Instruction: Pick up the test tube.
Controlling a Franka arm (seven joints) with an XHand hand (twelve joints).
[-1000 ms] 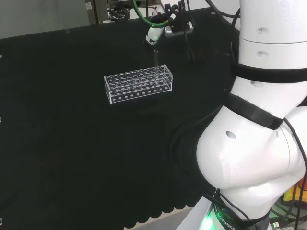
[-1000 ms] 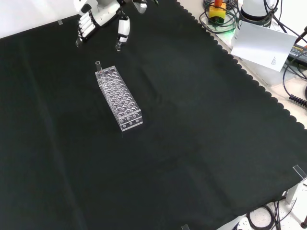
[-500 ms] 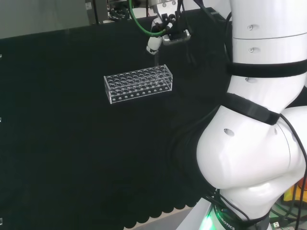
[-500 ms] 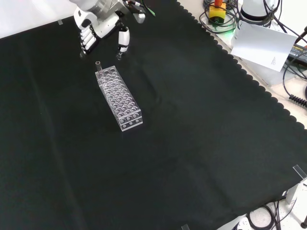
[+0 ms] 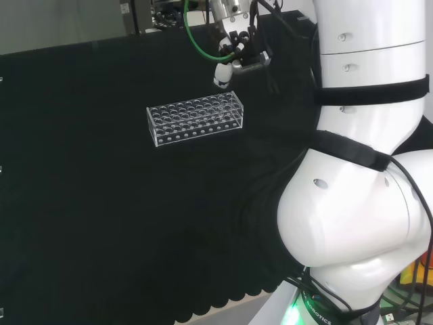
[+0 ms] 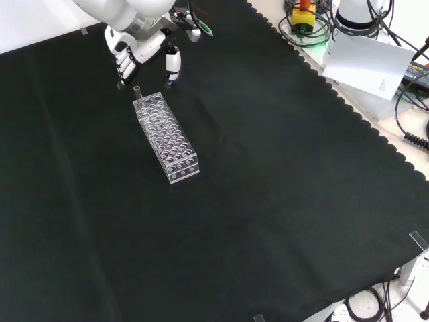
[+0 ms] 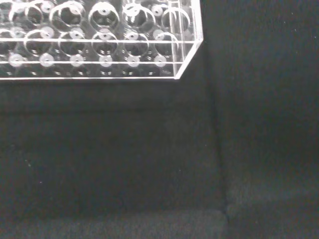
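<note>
One clear test tube (image 6: 137,93) stands upright in the far corner hole of a clear plastic rack (image 6: 167,137), which sits in the upper left part of the front view on the black cloth (image 6: 281,174). Above it in that view, the hand (image 6: 137,50) hangs over the rack's upper end, its fingers (image 6: 124,64) pointing down on one side of the tube and the thumb (image 6: 172,64) on the other, spread apart with nothing between them. Whether any fingertip touches the tube I cannot tell. From the head view the hand (image 5: 226,64) shows at top centre, just above the rack's (image 5: 195,118) right end. Up close in the wrist view, the rack's corner (image 7: 124,40) lies on the cloth.
</note>
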